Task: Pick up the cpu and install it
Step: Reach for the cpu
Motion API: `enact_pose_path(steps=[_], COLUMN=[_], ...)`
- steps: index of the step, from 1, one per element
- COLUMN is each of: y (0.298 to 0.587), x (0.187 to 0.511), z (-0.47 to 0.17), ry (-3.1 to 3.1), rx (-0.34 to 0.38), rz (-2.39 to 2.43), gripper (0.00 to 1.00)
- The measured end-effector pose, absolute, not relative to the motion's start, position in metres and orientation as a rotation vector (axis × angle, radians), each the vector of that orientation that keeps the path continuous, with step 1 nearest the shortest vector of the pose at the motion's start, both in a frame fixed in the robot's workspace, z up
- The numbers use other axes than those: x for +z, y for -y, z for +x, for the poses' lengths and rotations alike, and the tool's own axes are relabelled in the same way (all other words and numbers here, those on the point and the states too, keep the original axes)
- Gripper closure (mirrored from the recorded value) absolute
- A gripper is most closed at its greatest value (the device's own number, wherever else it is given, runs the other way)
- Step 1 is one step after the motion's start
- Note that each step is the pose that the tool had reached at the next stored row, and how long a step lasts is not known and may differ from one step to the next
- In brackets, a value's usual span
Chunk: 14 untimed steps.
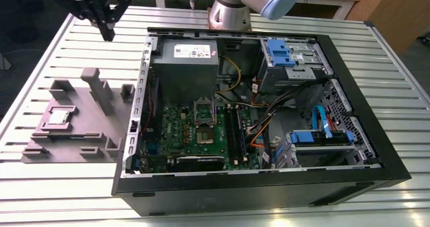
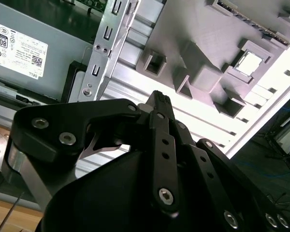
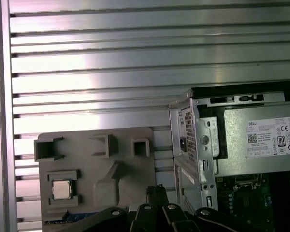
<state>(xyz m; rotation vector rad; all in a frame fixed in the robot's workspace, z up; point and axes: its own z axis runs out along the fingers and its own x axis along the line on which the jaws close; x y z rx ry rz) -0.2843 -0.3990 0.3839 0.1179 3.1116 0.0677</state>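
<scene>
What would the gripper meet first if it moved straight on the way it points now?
The gripper would probably meet the slatted table, between the grey tray and the computer case; depth is unclear.

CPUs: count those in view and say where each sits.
1. The cpu lies in a recess of the grey tray, on the exterior view's left of the computer case. More may hide inside it.
</scene>
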Motion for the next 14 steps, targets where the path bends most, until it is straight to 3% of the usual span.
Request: enact_pose_path(steps=[14], y=[0.399], x=[0.383], z=[-0.298], ry=[-3.112], rx=[0.068], rz=[0.118], gripper=[0.9])
